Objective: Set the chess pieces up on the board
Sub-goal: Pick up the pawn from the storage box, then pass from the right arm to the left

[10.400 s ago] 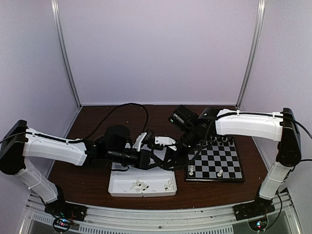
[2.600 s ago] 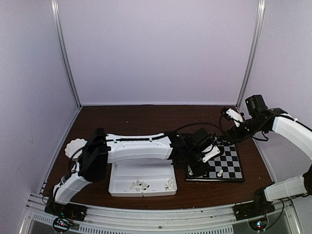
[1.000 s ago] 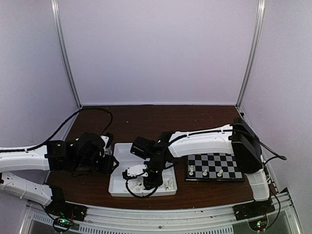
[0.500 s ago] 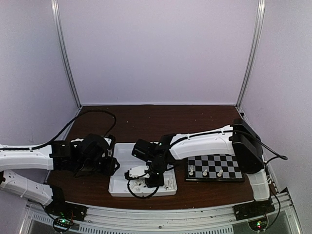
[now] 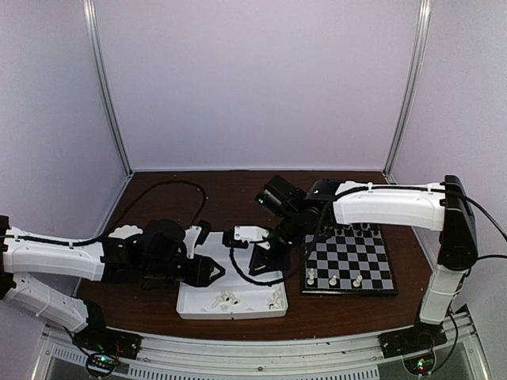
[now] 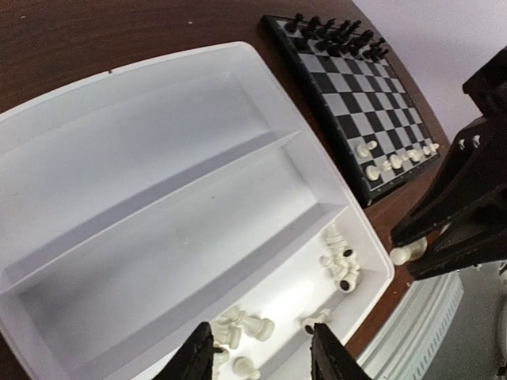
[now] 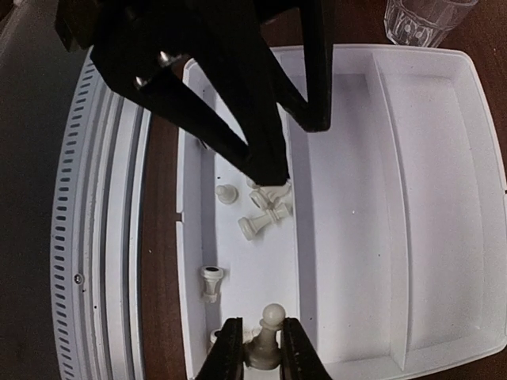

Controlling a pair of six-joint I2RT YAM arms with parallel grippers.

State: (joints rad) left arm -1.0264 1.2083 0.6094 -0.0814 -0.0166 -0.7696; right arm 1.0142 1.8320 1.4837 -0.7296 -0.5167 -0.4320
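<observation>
My right gripper (image 7: 264, 348) is shut on a white pawn (image 7: 270, 332), held upright above the near compartment of the white tray (image 7: 428, 198). From above, it (image 5: 257, 265) hangs over the tray's (image 5: 230, 315) right part, left of the board (image 5: 352, 253). More white chess pieces (image 7: 265, 210) lie loose in that compartment (image 6: 238, 328). My left gripper (image 6: 261, 360) is open and empty above them, at the tray's left part (image 5: 215, 271). Three white pieces (image 5: 333, 279) stand on the board's near row. Black pieces (image 6: 337, 32) line its far rows.
A clear glass (image 7: 424, 20) stands on the brown table beyond the tray's far corner. The two grippers hang close together over the tray, my left one's black fingers (image 7: 238, 103) just above my right one's view. The metal rail (image 7: 103, 237) runs along the table's near edge.
My right gripper shut on a white pawn down in the tray and has risen with it, back and to the right. My left gripper moved right, over the tray.
</observation>
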